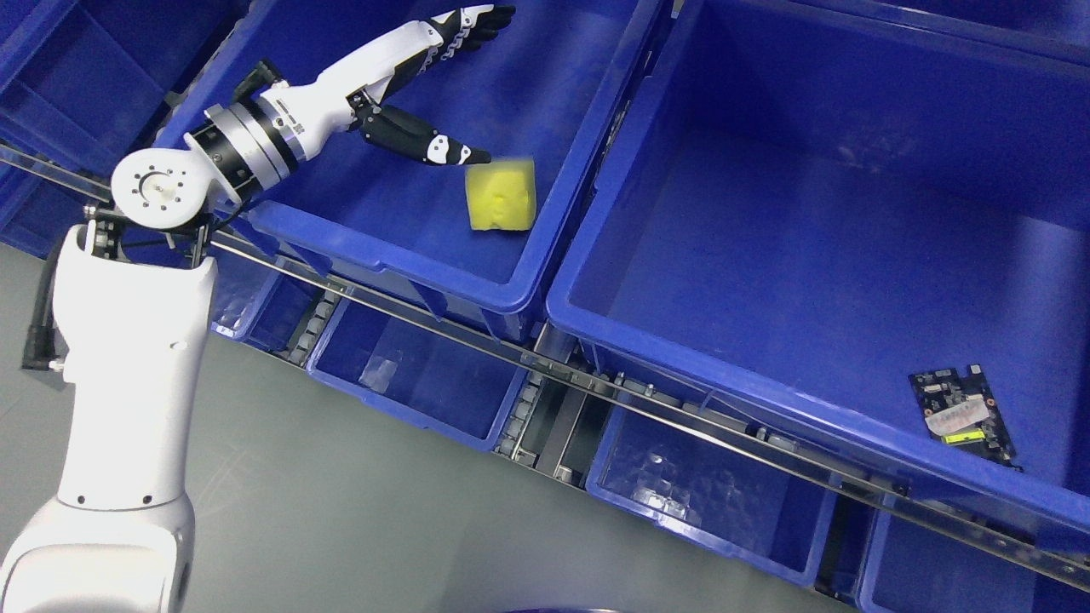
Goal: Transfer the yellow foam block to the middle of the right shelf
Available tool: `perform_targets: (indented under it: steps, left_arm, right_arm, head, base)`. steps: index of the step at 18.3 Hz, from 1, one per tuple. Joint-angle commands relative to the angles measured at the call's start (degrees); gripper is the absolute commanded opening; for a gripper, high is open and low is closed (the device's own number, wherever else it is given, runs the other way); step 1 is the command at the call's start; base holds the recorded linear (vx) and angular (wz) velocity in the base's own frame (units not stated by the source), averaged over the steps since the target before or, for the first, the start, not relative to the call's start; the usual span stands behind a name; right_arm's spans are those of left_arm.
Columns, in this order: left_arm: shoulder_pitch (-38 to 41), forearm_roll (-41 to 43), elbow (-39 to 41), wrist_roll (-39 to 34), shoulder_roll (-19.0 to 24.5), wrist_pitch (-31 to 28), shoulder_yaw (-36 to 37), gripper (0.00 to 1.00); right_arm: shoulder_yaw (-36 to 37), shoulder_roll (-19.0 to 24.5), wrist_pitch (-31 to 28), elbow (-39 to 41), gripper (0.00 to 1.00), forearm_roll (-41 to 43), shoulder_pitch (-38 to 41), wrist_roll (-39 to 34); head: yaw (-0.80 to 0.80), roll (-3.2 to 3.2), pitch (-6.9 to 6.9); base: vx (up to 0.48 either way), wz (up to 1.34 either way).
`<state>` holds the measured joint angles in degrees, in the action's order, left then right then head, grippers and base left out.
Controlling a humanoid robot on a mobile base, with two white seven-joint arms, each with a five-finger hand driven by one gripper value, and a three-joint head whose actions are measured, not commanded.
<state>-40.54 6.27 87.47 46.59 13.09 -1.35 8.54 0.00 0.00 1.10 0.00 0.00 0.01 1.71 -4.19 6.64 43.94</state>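
A: Where does the yellow foam block [501,196] sit?

B: It lies on the floor of the left blue bin [409,247], near that bin's right wall and towards its front edge. It looks a little blurred at its top corner, and two small dents show on its face.

A: And the left hand [426,81]?

B: The left arm [128,375] comes up from the lower left, bends at the wrist joint and reaches over the bin's front rim. The hand is spread wide: the long fingers [477,21] stretch up towards the far wall, and the black thumb [421,140] points to the right. The thumb tip ends just beside the block's upper left corner. Whether it touches, I cannot tell. Nothing is held.

A: What lies around it?

B: To the right stands a bigger blue bin [596,281], its left wall just beside the first bin's right wall. In its near right corner lies a dark circuit board [964,413] with a pale label and a small yellow-green patch. Both walls rise between the block and that bin's floor.

A: Anything below?

B: A metal rail [596,387] runs slantwise under both bins, with rollers by it. Under the rail a lower row of blue bins [417,383] shows, and grey floor [341,502] at the lower left.
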Motion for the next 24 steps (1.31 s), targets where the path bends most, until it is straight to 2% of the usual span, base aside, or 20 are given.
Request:
perform_targets:
  steps: [1, 2, 3, 4, 7, 8, 10, 15, 17, 24]
  left_arm:
    - [-0.95, 1.55, -1.16, -0.88, -9.01, -3.81, -3.33, 1.00]
    - [-1.64, 1.55, -1.07, -2.10, -12.09, -8.36, -8.49, 1.00]
    - [-2.35, 0.59, -0.99, -4.81, -12.09, -10.75, -11.15, 1.00]
    - [-2.70, -2.81, -1.07, -11.10, -12.09, -11.04, -11.09, 1.00]
    - [-2.88, -20.37, -1.16, -33.86, -12.09, -11.74, -11.62, 1.00]
    - [-2.79, -23.55, -1.07, -38.98, -12.09, -11.48, -11.71, 1.00]
    - [-2.62, -24.20, -0.81, -46.20, -12.09, -11.04, -11.88, 1.00]
    - [-0.07, -26.75, 0.95, -46.41, -12.09, -11.66, -10.83, 1.00]
    - [1.16, -27.01, 1.12, -43.35, -12.09, -11.66, -10.74, 1.00]
    - [1.25, -27.01, 1.12, -42.63, -12.09, -11.66, -10.65, 1.00]
  right_arm:
    - [0.70, -1.00, 0.04, 1.00, 1.00, -0.18, 1.40, -0.04]
    - [0.70, -1.00, 0.04, 1.00, 1.00, -0.18, 1.40, -0.04]
    - [0.70, -1.00, 0.04, 1.00, 1.00, -0.18, 1.31, -0.04]
    - [0.70, -1.00, 0.04, 1.00, 1.00, -0.18, 1.40, -0.04]
    - [0.70, -1.00, 0.04, 1.00, 1.00, -0.18, 1.40, -0.04]
    - [0.70, -1.00, 0.04, 1.00, 1.00, -0.18, 1.31, -0.04]
    - [0.70, -1.00, 0.04, 1.00, 1.00, -0.18, 1.40, -0.04]
    - [0.70, -1.00, 0.04, 1.00, 1.00, -0.18, 1.31, -0.04]
    - [0.70, -1.00, 0.04, 1.00, 1.00, -0.18, 1.40, -0.04]
    - [0.70, -1.00, 0.04, 1.00, 1.00, -0.18, 1.40, -0.04]
  head:
    - [0.00, 0.00, 0.00]
    - [0.00, 0.00, 0.00]
    - [0.00, 0.00, 0.00]
    - [0.00, 0.00, 0.00]
    - [0.00, 0.00, 0.00]
    - [0.00, 0.00, 0.00]
    - [0.00, 0.00, 0.00]
    - [0.00, 0.00, 0.00]
    - [0.00, 0.00, 0.00]
    - [0.00, 0.00, 0.00]
  base:
    - [0.000, 0.00]
    - [0.000, 0.00]
    - [0.000, 0.00]
    - [0.000, 0.00]
    - [0.000, 0.00]
    - [0.000, 0.00]
    - [0.000, 0.00]
    - [0.000, 0.00]
    - [0.000, 0.00]
    - [0.000, 0.00]
